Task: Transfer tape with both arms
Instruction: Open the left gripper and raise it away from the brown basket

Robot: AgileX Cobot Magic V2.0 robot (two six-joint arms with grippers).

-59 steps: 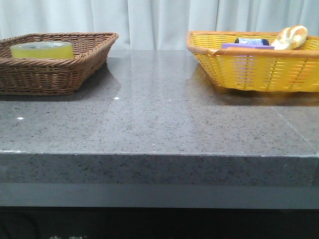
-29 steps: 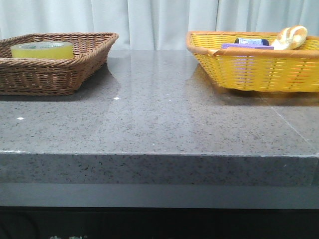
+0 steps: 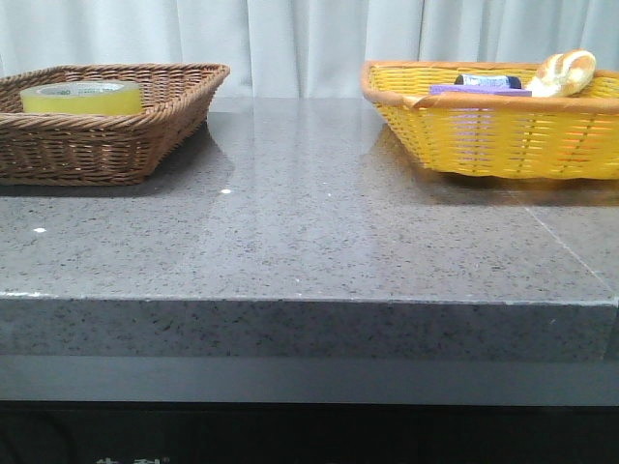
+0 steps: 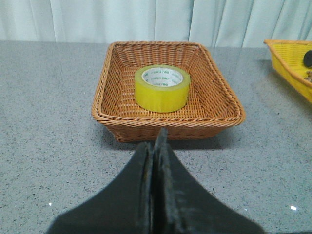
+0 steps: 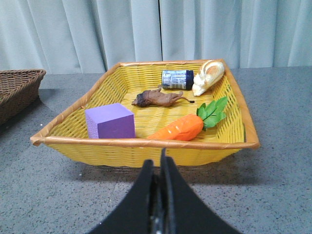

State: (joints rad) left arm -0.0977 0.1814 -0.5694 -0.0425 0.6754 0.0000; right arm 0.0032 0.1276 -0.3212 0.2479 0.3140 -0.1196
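Note:
The yellow tape roll lies flat in the brown wicker basket at the table's far left. It also shows in the left wrist view, in the middle of that basket. My left gripper is shut and empty, over the table just short of the brown basket's near rim. My right gripper is shut and empty, over the table just short of the yellow basket. Neither gripper shows in the front view.
The yellow basket stands at the far right. It holds a purple block, a toy carrot, a brown toy animal, a blue can and a bread roll. A curtain hangs behind the grey stone table.

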